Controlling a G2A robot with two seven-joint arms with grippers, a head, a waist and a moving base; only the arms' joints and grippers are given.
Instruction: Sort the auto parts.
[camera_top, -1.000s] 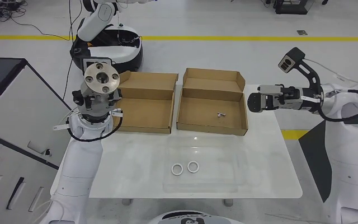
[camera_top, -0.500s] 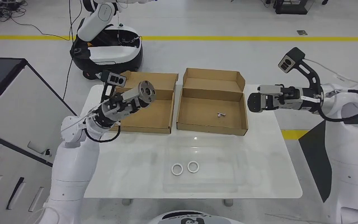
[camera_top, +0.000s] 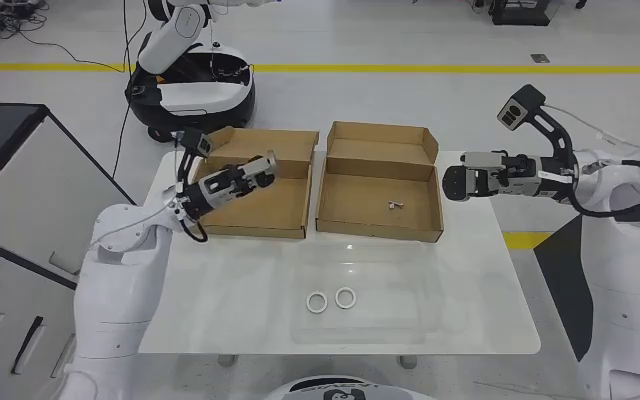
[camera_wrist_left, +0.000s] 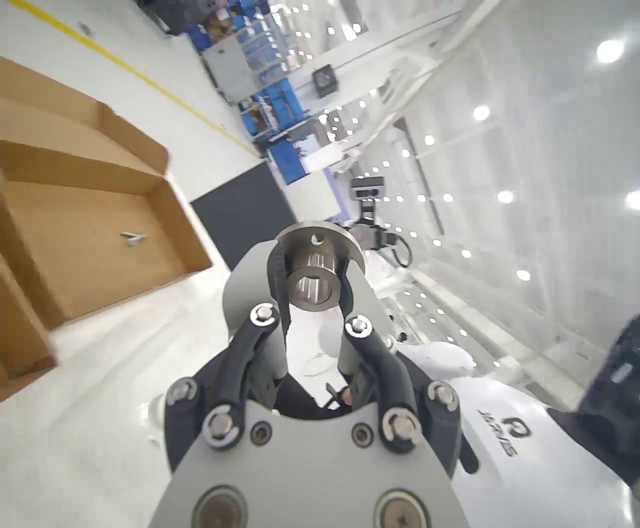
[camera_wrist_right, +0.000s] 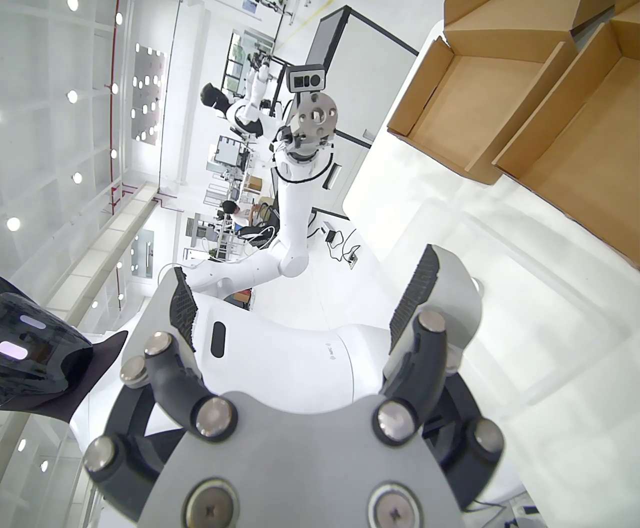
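left gripper (camera_wrist_left: 311, 295) pinches a flanged metal bushing (camera_wrist_left: 316, 245), held above the left box (camera_top: 255, 205). right gripper (camera_wrist_right: 305, 275), fingers spread, hangs just beside the right box (camera_top: 370, 200), which holds a small part (camera_top: 394, 204). two rings (camera_top: 317, 302) lie in the clear tray (camera_top: 400, 300).

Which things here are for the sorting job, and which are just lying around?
For the job: left gripper, shut on a flanged metal part; open right gripper; two white rings in the clear tray; first cardboard box; second cardboard box, with a small metal piece inside.
Just lying about: another robot's base behind the table; yellow floor line.
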